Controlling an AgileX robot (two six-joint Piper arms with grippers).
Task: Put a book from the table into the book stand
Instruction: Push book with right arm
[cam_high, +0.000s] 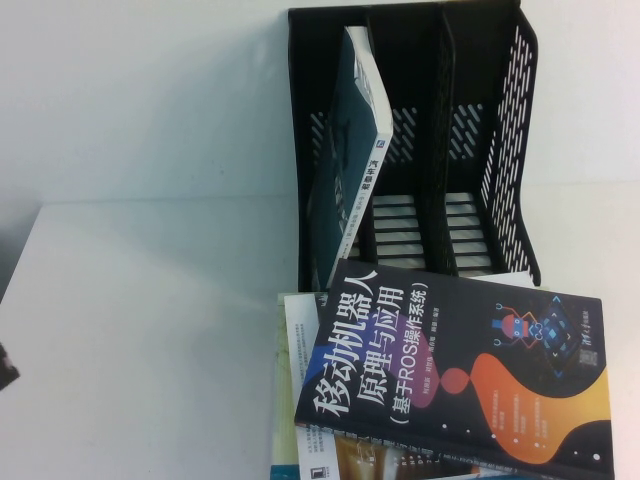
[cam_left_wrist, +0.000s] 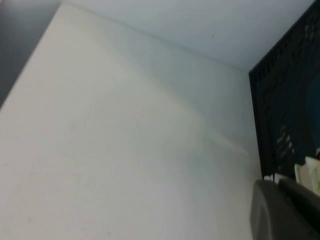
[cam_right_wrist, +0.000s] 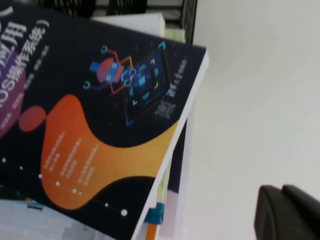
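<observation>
High view: glossy black book (cam_high: 450, 375) tops stack; left end effector's tip just shows at the left edge, right one apparently unseen.

The high view looks steeply down at the white counter (cam_high: 150, 330). Both wrist views sit close above it, sharing the black slotted plastic book stand (cam_high: 420, 150) with the high view.

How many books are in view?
At least 4, possibly more hidden: a teal book leaning in the book stand's left compartment; the black book topping a white book and at least one other on the table.
</observation>
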